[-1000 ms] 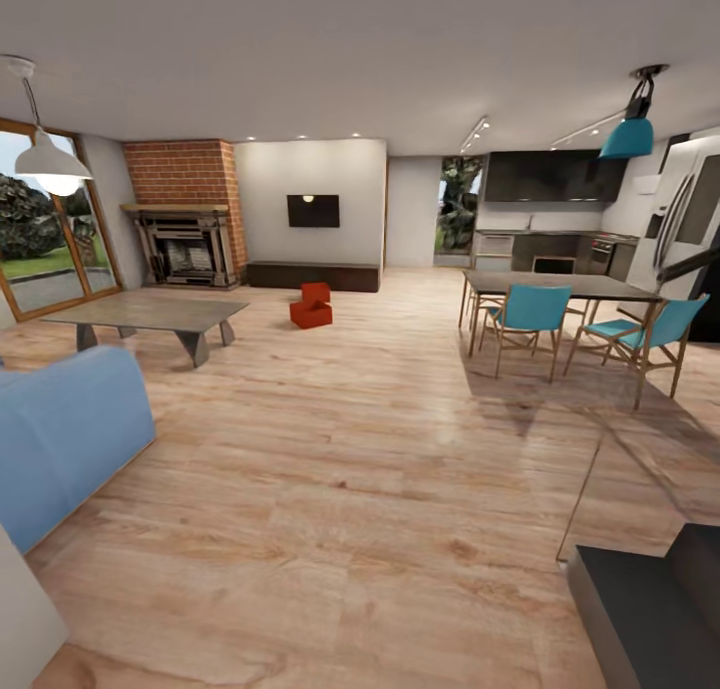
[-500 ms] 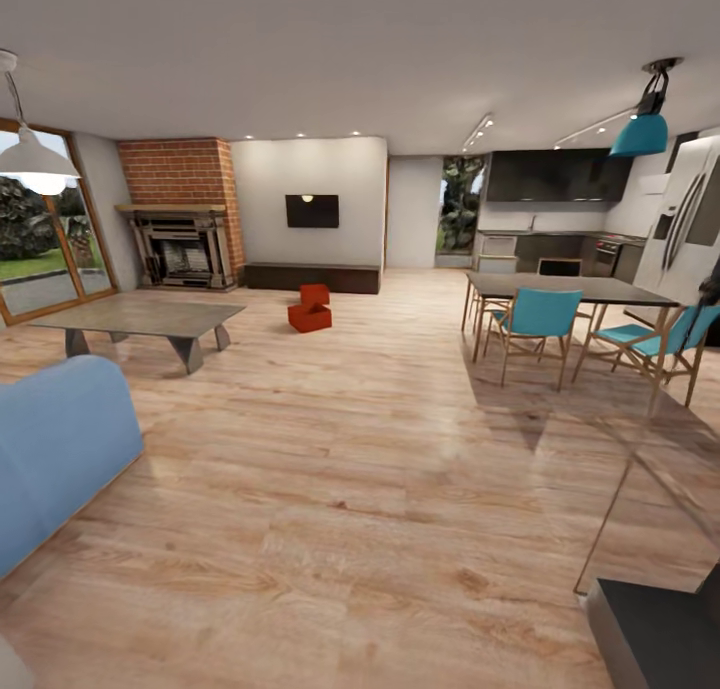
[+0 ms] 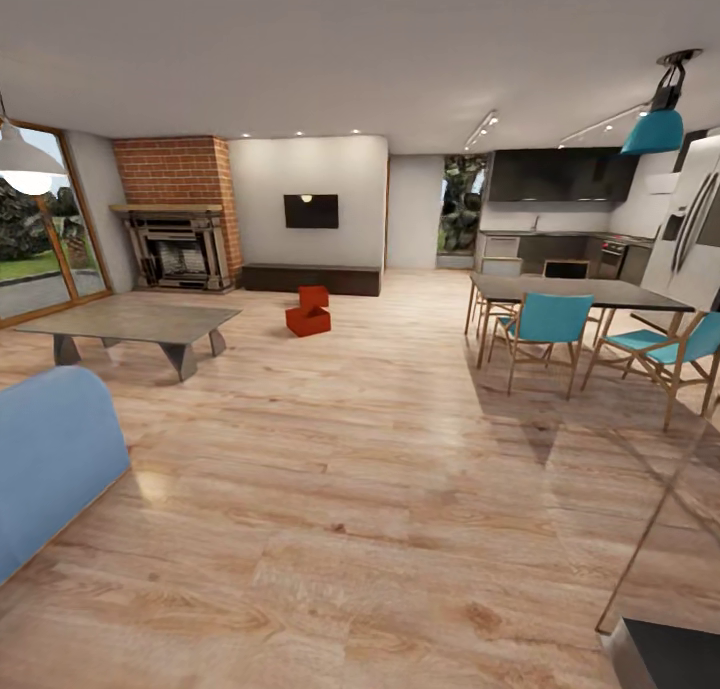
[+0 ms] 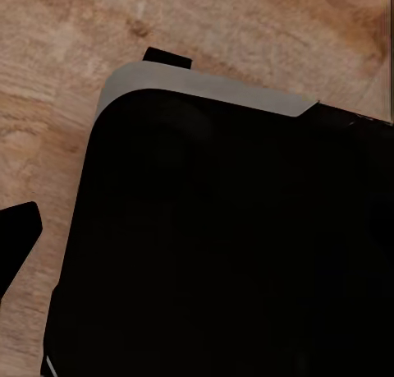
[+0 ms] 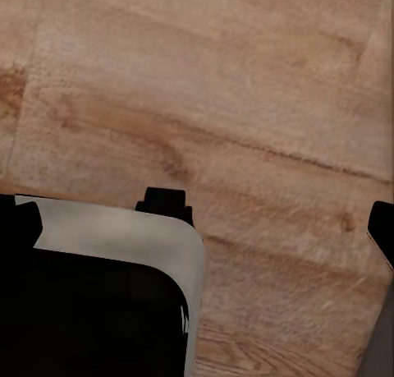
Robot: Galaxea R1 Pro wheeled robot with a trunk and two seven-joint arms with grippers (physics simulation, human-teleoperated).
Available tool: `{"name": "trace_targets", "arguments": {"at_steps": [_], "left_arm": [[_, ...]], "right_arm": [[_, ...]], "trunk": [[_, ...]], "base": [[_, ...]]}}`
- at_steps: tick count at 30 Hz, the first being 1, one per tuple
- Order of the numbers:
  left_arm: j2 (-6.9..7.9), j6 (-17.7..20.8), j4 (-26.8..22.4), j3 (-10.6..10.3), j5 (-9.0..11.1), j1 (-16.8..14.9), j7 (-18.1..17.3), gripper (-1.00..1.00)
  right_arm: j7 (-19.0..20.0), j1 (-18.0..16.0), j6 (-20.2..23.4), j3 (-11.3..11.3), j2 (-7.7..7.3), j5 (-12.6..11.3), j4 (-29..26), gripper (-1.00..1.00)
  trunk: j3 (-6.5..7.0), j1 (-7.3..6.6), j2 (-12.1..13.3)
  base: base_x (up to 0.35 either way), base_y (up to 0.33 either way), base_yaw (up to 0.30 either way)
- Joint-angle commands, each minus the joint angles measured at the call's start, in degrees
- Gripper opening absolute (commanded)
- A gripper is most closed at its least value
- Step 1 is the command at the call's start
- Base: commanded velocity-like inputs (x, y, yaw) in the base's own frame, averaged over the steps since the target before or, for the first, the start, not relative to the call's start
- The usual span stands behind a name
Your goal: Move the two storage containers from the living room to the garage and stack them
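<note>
Pincer state cannot be told for either arm: each wrist view looks down past the robot's dark base (image 4: 230,245) at plank flooring (image 5: 246,106), with only dark finger tips at the frame edges, so both arms seem tucked low. By my reading the step is the approach across the living room; the two bins (image 3: 309,310) sit touching on the floor before the TV (image 3: 310,211), well ahead. Next comes driving closer, between coffee table (image 3: 130,321) and dining table (image 3: 575,291).
</note>
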Motion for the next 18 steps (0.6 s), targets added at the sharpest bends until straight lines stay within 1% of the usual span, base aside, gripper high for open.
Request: {"name": "trace_targets", "arguments": {"at_steps": [1,18], "left_arm": [[-0.01,-0.09,-0.01,0.01,0.32,-0.02,-0.01,1.0],[-0.01,-0.09,-0.01,0.01,0.32,-0.02,-0.01,1.0]], "right_arm": [[0.2,-0.08,-0.35,0.33,-0.01,-0.34,0.18,1.0],[0.2,-0.08,-0.35,0.33,-0.01,-0.34,0.18,1.0]], "trunk": [[-0.06,0.03,-0.03],[-0.06,0.03,-0.03]], "base": [[0.322,0.0,0.0],[0.322,0.0,0.0]]}}
